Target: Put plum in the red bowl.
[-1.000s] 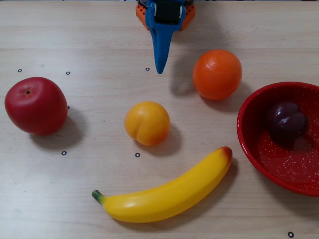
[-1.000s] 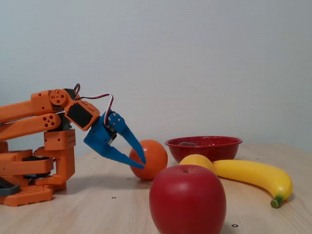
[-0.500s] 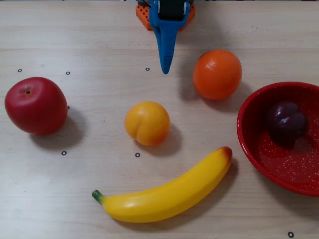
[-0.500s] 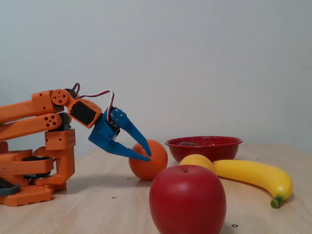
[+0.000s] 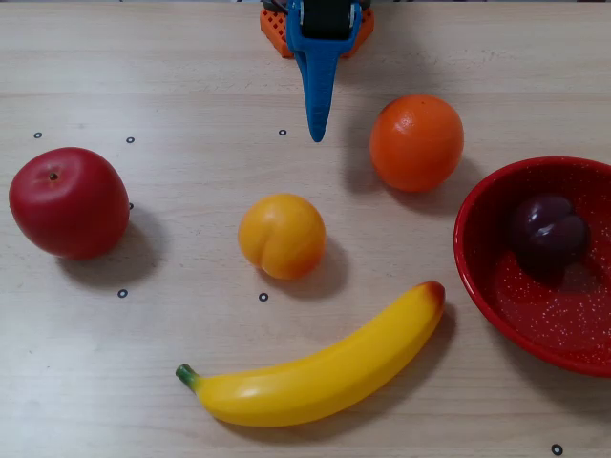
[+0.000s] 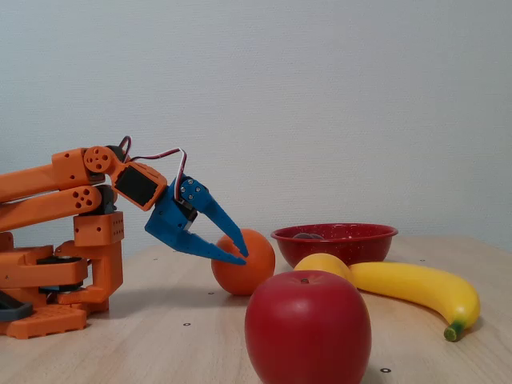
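The dark purple plum (image 5: pixel 547 231) lies inside the red bowl (image 5: pixel 496 286) at the right edge of the overhead view. In the fixed view only the plum's top (image 6: pixel 306 235) peeks over the red bowl's rim (image 6: pixel 334 242). My blue gripper (image 5: pixel 316 134) hangs near the arm's base at the top centre, well left of the bowl and beside the orange. From the side, the gripper (image 6: pixel 242 254) is shut with nothing between its fingers, tips held above the table.
An orange (image 5: pixel 416 142) sits just right of the gripper. A peach-like yellow fruit (image 5: pixel 282 236) is at the centre, a banana (image 5: pixel 315 370) in front, a red apple (image 5: pixel 69 202) at the left. The orange arm base (image 6: pixel 56 272) stands at the left of the fixed view.
Over the last second the gripper swung a little to the right in the overhead view, then held still. The plum stayed in the bowl.
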You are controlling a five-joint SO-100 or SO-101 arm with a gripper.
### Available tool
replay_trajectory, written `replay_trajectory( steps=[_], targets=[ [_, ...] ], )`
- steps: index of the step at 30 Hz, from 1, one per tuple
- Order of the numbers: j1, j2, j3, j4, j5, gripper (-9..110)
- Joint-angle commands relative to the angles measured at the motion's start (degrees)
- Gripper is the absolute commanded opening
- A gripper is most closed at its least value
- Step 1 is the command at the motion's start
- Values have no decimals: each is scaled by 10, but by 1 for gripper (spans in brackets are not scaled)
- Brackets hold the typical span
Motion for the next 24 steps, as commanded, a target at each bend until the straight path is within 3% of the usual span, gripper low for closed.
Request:
replay_trajectory(
  steps=[1, 24],
  targets=[
    [5, 12, 23, 6, 15, 0],
    [2, 12, 23, 6, 5, 0]
  ],
)
